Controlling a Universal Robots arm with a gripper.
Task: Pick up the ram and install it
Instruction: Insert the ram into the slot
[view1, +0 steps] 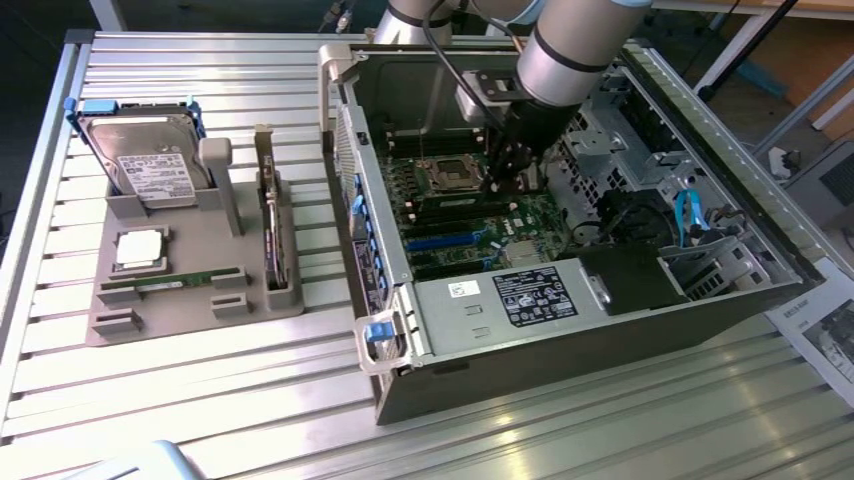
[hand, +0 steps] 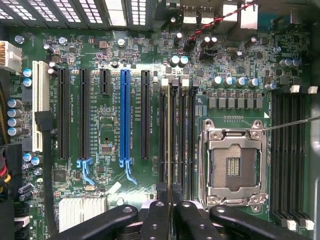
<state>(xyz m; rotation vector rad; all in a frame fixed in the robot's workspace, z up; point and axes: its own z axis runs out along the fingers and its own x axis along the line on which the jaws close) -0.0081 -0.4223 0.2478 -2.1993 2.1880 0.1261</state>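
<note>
My gripper (hand: 170, 196) is down inside the open computer case (view1: 441, 330), over the motherboard (hand: 105, 115). Its two black fingers (hand: 156, 220) are shut on the ram (hand: 170, 140), a thin stick seen edge-on. The stick runs along the bank of black memory slots (hand: 186, 135) beside the empty processor socket (hand: 232, 162). Whether it sits in a slot or hangs just above one, I cannot tell. In the exterior view the gripper (view1: 505, 178) stands upright next to the socket (view1: 447, 175), under the silver arm (view1: 567, 55).
A grey holder (view1: 187, 320) at the exterior view's left carries a hard drive (view1: 140, 160), a square silver processor (view1: 140, 248), a green stick (view1: 174, 283) and a dark expansion card (view1: 274, 235). Case walls, a drive cage (view1: 667, 270) and blue cables (view1: 687, 215) stand clear of the gripper.
</note>
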